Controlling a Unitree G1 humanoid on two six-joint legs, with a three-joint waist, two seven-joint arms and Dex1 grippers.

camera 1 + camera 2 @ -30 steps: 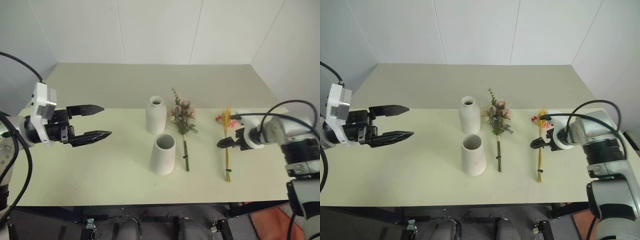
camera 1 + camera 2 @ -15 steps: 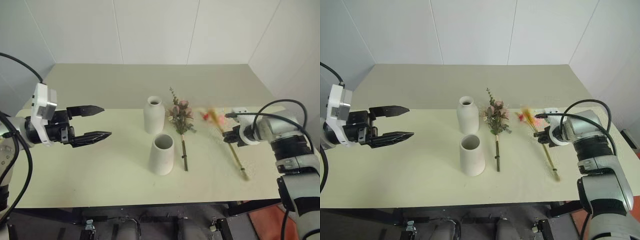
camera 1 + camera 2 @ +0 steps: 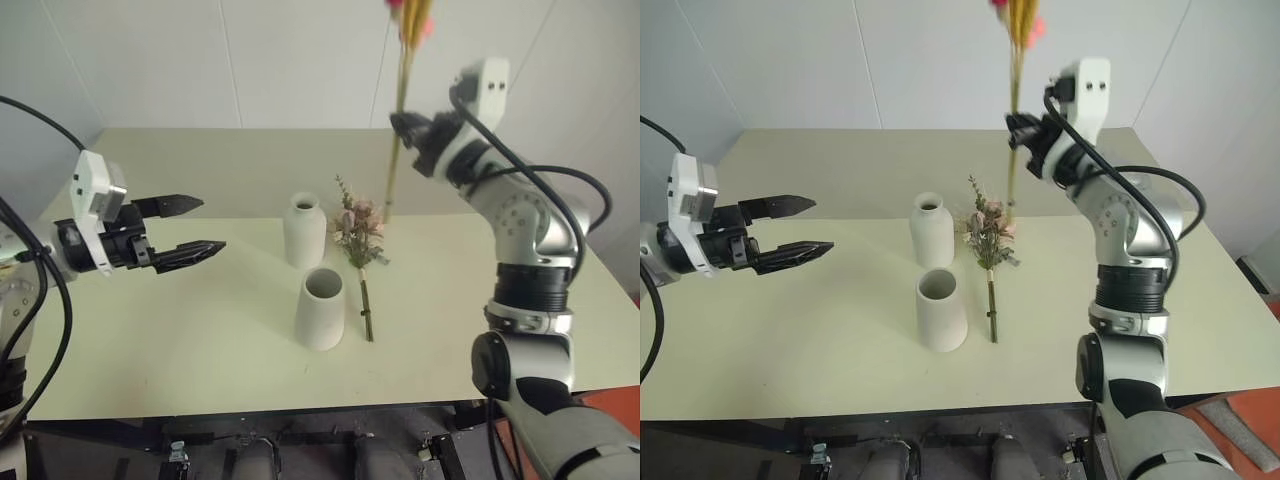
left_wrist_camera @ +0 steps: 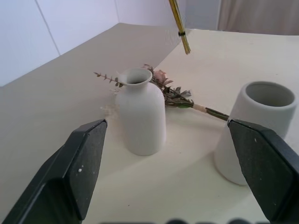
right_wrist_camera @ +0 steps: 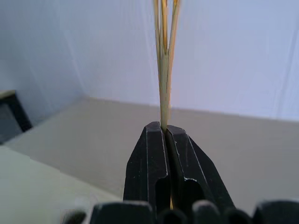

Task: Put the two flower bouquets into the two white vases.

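1. The bottle-shaped vase point(image 3: 305, 229) and the tapered cone vase point(image 3: 323, 308) were matte white and stood at frame centre on the smooth pale table point(image 3: 200, 340).
2. The right gripper point(image 3: 402, 128), upper centre, was clenched on the thin yellow wheat bouquet point(image 3: 397, 120), held upright; its blooms were cut off by the top edge.
3. The rose bouquet point(image 3: 360, 240) lay flat just right of the vases.
4. The left gripper point(image 3: 205, 226), at left, was spread and empty, with bare table between it and the vases.
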